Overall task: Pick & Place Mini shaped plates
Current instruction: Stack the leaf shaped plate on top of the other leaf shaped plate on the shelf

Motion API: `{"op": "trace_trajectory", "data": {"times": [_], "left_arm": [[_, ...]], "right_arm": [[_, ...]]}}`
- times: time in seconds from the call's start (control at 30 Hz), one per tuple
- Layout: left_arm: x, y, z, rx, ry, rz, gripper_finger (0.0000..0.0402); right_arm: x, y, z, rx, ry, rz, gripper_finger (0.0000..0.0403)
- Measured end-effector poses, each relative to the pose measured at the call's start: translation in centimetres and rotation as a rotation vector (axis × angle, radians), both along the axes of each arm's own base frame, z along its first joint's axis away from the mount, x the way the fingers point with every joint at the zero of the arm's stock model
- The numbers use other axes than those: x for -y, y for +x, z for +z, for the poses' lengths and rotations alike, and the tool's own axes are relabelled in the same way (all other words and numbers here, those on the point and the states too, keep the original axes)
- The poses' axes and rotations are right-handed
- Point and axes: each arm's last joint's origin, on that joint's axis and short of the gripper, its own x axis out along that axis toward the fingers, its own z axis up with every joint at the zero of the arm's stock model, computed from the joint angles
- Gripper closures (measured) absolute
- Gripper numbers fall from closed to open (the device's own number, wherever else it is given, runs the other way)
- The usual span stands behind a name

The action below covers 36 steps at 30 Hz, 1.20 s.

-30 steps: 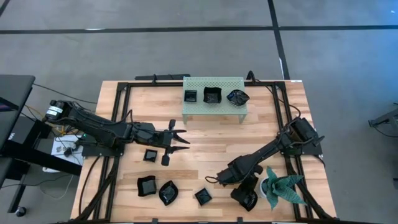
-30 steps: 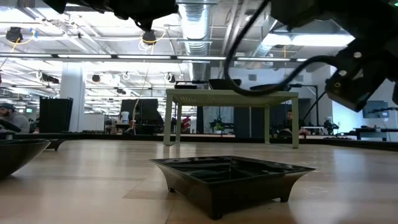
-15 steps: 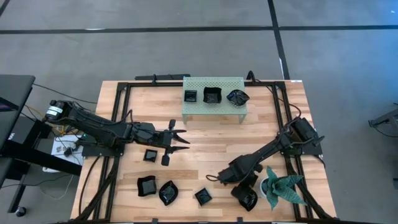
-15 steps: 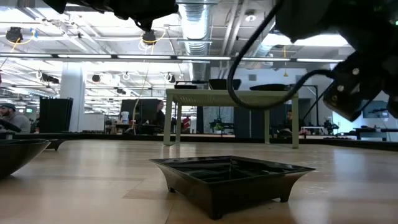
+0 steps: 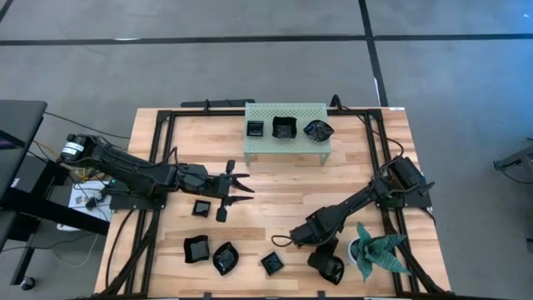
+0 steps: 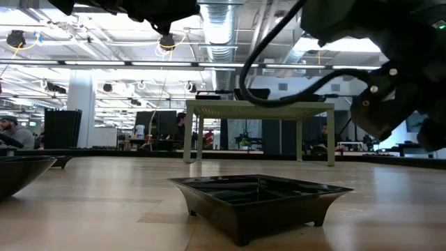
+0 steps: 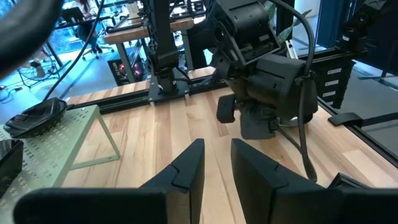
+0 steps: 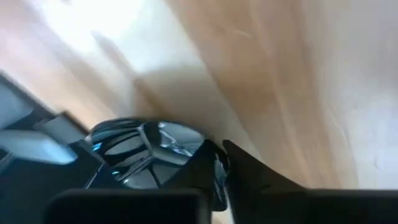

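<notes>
Here we start from the scalloped plate [image 5: 330, 268] that the right arm is working on: it lies at the near edge of the table [image 5: 275, 179], about five o'clock from the table's middle, touching or nearly touching the white pot of the spiky plant [image 5: 376, 250] at its three o'clock. In the right wrist view that plate's glossy rim [image 8: 149, 146] sits right between the two dark fingers [image 8: 249, 171], and the jaws look drawn in on it, so we judge the right gripper [image 5: 326, 257] has the rim pinched, though whether the dish has left the wood we cannot tell. The plate shows no real long axis; what matters is that it lies directly under and just past the gripper's tip, at roughly five o'clock from the wrist, so the coming move, as we judge it, is a straight lift and then a carry toward twelve o'clock, where the green perforated stand [image 5: 286, 133] already bears three dishes. The right arm is plainly nearer. The left gripper [image 5: 241, 184] waits at about nine o'clock, jaws parted and holding nothing, with a small square plate [image 5: 201, 207] just beside it and three more plates [image 5: 223, 257] at six to seven o'clock.
</notes>
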Motion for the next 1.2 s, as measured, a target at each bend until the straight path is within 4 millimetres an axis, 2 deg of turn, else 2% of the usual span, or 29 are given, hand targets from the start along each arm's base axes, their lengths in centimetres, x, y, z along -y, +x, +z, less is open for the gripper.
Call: {"op": "trace_trajectory", "data": {"times": [0.07,0.2,0.33,0.5,0.63,0.77,0.93,1.07,1.2], "left_arm": [[0.0,0.0,0.0,0.000,0.002,0.000,0.0321],[0.0,0.0,0.0,0.000,0.003,-0.001,0.0321],[0.0,0.0,0.0,0.000,0.003,-0.001,0.0321],[0.0,0.0,0.0,0.000,0.003,-0.001,0.0321],[0.0,0.0,0.0,0.000,0.003,-0.001,0.0321],[0.0,0.0,0.0,0.001,0.003,-0.001,0.0321],[0.0,0.0,0.0,0.000,0.003,-0.001,0.0321],[0.0,0.0,0.0,-0.003,0.004,0.000,0.0321],[0.0,0.0,-0.1,-0.004,0.004,-0.001,0.0321]], "right_arm": [[0.3,0.3,0.1,0.023,0.018,0.019,0.0395],[1.2,1.0,0.5,0.046,0.024,0.029,0.0389],[2.3,2.3,1.9,0.096,0.033,0.078,0.0399],[4.1,3.4,4.9,0.081,-0.071,0.151,0.0398],[6.1,3.6,8.3,0.021,-0.256,0.257,0.0400],[8.5,4.2,12.0,0.030,-0.424,0.367,0.0400],[12.3,5.0,15.7,0.195,-0.506,0.425,0.0400],[16.1,3.8,18.2,0.227,-0.683,0.402,0.0401],[20.0,1.7,21.0,0.253,-0.794,0.351,0.0401]]}}
